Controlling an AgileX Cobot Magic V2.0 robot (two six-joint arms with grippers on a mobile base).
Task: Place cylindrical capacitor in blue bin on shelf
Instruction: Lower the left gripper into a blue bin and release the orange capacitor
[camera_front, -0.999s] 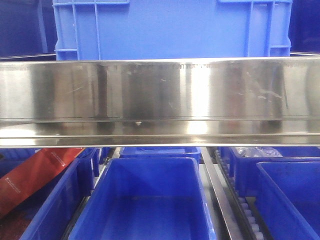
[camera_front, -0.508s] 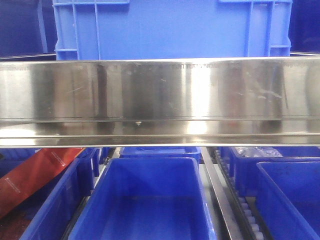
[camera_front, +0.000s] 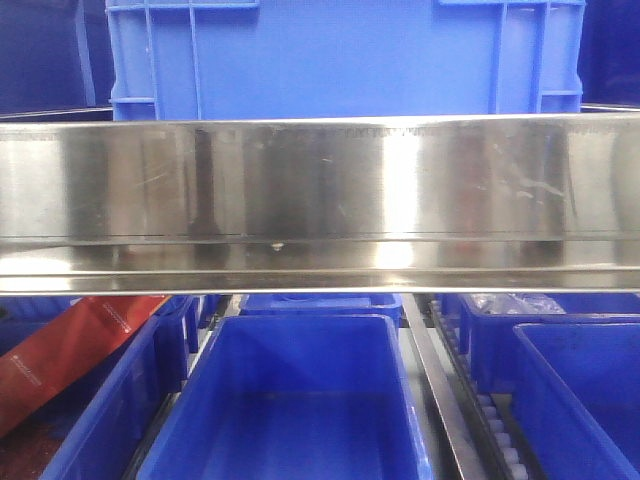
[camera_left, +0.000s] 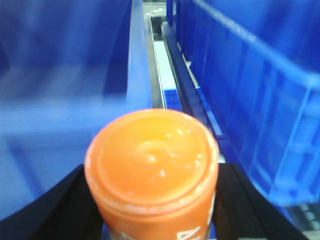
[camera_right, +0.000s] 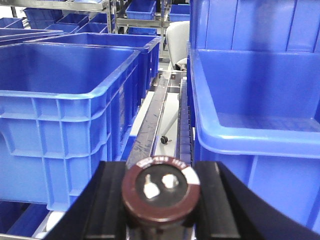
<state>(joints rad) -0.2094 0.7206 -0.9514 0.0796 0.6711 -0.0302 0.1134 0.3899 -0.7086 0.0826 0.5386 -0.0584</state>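
In the right wrist view the cylindrical capacitor (camera_right: 161, 192), dark brown with two pale terminals on its end, sits between the black fingers of my right gripper (camera_right: 161, 200), which is shut on it. It hangs over a gap between two blue bins, one at the left (camera_right: 75, 135) and one at the right (camera_right: 250, 137). My left gripper (camera_left: 151, 205) is shut on an orange-capped bottle (camera_left: 151, 160). The shelf (camera_front: 320, 190) shows its shiny steel front edge across the front view, with a blue bin (camera_front: 290, 322) below it. Neither gripper shows in the front view.
A large blue crate (camera_front: 340, 55) stands on the upper tier. A red packet (camera_front: 70, 350) lies in the lower left bin. Metal rails (camera_front: 430, 380) and roller tracks run between the bins. More blue bin walls (camera_left: 250, 100) flank the left gripper.
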